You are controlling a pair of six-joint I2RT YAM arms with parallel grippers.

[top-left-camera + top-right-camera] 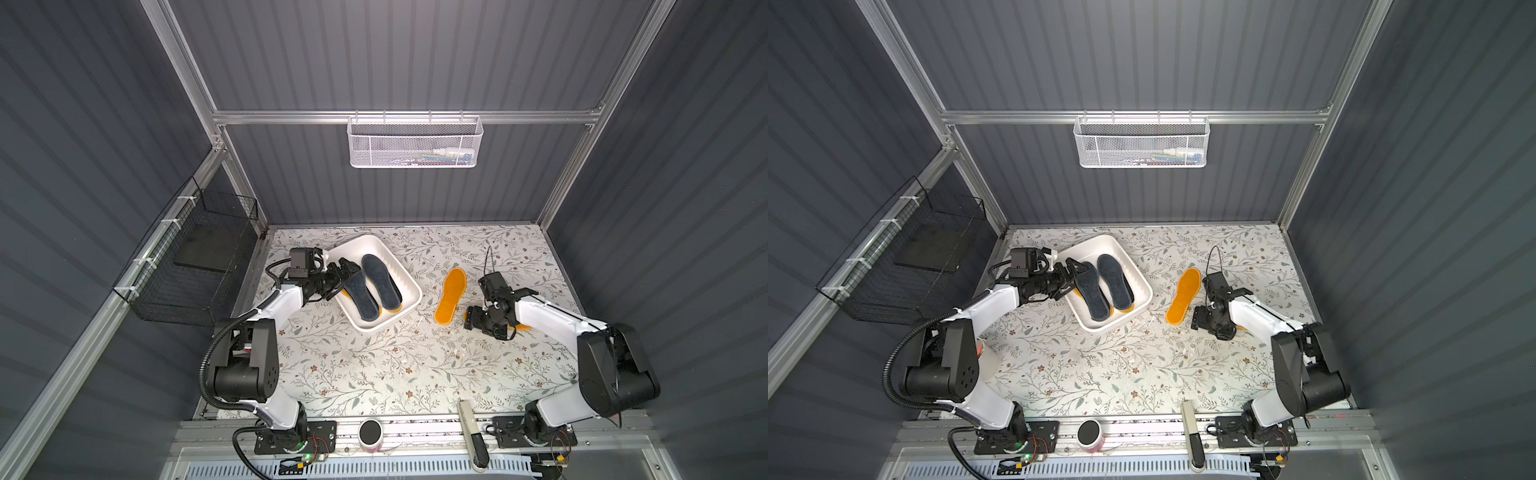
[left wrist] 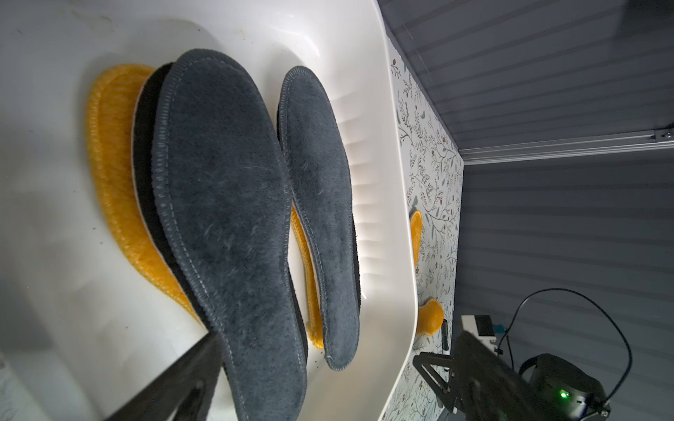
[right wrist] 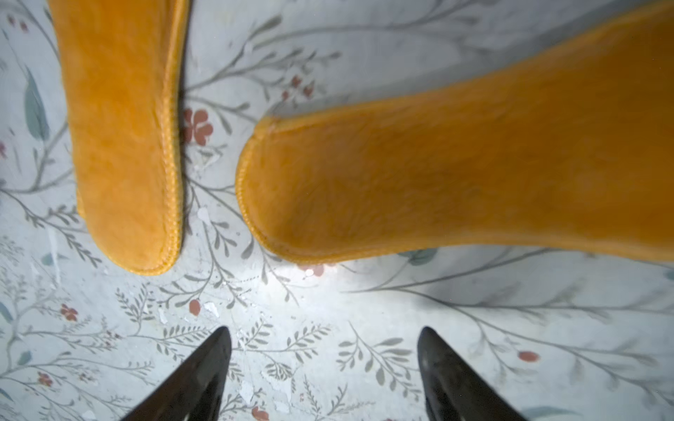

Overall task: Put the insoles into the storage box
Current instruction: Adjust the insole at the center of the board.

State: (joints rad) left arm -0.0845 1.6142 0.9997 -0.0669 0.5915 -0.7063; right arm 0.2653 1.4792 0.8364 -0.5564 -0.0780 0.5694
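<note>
We hold both grippers with fingers spread, gripping nothing.
Our left gripper (image 1: 350,270) hangs over the storage box (image 1: 399,266), left of centre, where grey insoles (image 1: 380,282) top others; our right gripper (image 3: 324,331) hangs above the table (image 3: 291,291) by two orange insoles (image 1: 451,296), right of centre.

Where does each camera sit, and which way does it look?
Top views: high above the arm bases, looking down on the table, storage box, left arm and right arm.
Left wrist: on the left arm, looking into the box at two grey insoles; two dark fingers show.
Right wrist: on the right arm, facing down at two orange insoles; the open right gripper shows.
Shared: top and left wrist views both show the box.
</note>
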